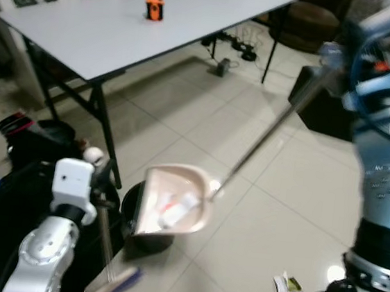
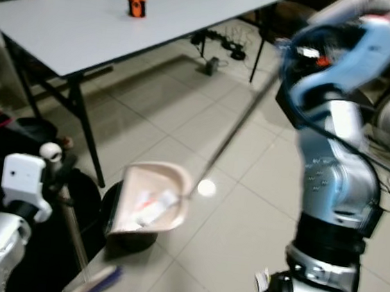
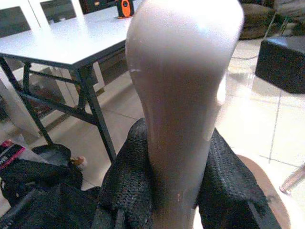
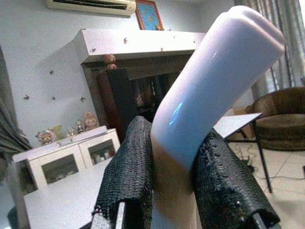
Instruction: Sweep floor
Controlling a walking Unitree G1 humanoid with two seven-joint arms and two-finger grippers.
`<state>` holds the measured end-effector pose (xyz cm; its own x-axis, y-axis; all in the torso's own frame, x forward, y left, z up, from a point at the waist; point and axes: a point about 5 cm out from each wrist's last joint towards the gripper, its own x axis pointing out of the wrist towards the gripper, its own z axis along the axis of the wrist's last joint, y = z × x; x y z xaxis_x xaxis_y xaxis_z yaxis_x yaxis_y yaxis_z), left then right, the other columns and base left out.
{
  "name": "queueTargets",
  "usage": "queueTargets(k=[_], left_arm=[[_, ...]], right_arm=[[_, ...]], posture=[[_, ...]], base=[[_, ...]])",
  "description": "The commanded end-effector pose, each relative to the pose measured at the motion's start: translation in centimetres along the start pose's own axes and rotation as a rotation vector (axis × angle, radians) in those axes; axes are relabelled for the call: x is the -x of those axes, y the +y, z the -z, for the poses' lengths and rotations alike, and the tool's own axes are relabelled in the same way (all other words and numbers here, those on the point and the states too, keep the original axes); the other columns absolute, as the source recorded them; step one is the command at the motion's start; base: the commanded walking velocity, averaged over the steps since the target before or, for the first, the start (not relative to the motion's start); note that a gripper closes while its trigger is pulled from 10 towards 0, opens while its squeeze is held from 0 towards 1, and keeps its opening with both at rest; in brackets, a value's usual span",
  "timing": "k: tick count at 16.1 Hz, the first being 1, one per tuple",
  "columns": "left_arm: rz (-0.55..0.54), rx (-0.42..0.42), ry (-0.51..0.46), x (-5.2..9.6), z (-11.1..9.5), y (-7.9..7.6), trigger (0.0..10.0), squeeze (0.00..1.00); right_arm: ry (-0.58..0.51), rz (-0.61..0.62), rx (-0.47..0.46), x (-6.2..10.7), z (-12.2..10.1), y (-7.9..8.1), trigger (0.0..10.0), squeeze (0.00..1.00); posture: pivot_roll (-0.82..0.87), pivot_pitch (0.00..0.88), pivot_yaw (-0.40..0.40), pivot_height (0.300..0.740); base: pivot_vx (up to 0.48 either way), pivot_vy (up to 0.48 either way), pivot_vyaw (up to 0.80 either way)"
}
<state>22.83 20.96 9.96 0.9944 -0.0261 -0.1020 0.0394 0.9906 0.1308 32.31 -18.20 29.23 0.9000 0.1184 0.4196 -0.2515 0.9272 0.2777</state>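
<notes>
I have the dustpan [image 1: 175, 201] up off the floor on its long metal handle [image 1: 266, 136], and my right gripper [image 4: 174, 171] has its fingers [image 4: 131, 167] closed around the pale grip at the top of that handle. The pan hangs far below and ahead of those fingers, tipped with its open mouth still facing up, over the black bin [image 1: 134, 213] directly under it. I read that tilt as deliberate: the swept scraps [image 1: 178, 210], white and reddish bits, are lying in the pan, and holding it slanted over the bin should let them slide in.

My left gripper [image 3: 174, 191] is clamped on a second pale handle, which I take to be the broom handle [image 3: 183, 95]; the fingers [image 3: 133, 181] press it from both sides. I judge it is held upright and aside so the broom stays out of the pan's way. The broom's lower end I cannot make out clearly.

A crumpled wrapper [image 1: 286, 285] lies on the tiled floor [image 1: 294, 198] near my right side, well apart from the pan, so sweeping isn't finished. The bench [image 1: 124, 20] beyond carries a small orange object [image 1: 154, 8].
</notes>
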Motion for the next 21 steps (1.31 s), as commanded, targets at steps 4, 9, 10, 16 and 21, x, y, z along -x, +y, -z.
queueTargets(k=[4,9,10,16,21], left_arm=[[0.023,-0.008,0.024,0.4,0.1,-0.3,10.0,0.00],[0.040,-0.009,0.078,1.1,1.1,-0.3,10.0,0.00],[0.032,-0.011,0.082,1.1,1.0,-0.3,10.0,0.00],[0.025,-0.015,0.079,1.2,0.8,-0.2,10.0,0.00],[0.026,-0.025,0.082,1.0,0.8,-0.1,10.0,0.00]], right_arm=[[-0.037,0.018,0.010,0.2,-0.9,-0.5,10.0,0.00],[-0.033,0.031,0.000,0.5,-0.7,-0.8,10.0,0.00],[-0.040,0.035,0.012,0.3,-0.5,-0.9,10.0,0.00],[-0.069,-0.003,0.056,-0.4,0.6,0.3,10.0,0.00],[-0.139,-0.146,0.227,-1.7,2.2,3.3,10.0,0.00]], posture=[[0.08,0.000,0.015,0.740],[0.08,0.003,0.020,0.740],[0.08,0.003,0.020,0.740],[0.10,0.000,0.018,0.740],[0.11,0.000,0.019,0.740]], base=[[0.354,0.000,0.27],[0.000,0.000,0.00],[0.000,0.000,0.00],[0.000,0.000,0.00],[0.000,0.000,0.00]])
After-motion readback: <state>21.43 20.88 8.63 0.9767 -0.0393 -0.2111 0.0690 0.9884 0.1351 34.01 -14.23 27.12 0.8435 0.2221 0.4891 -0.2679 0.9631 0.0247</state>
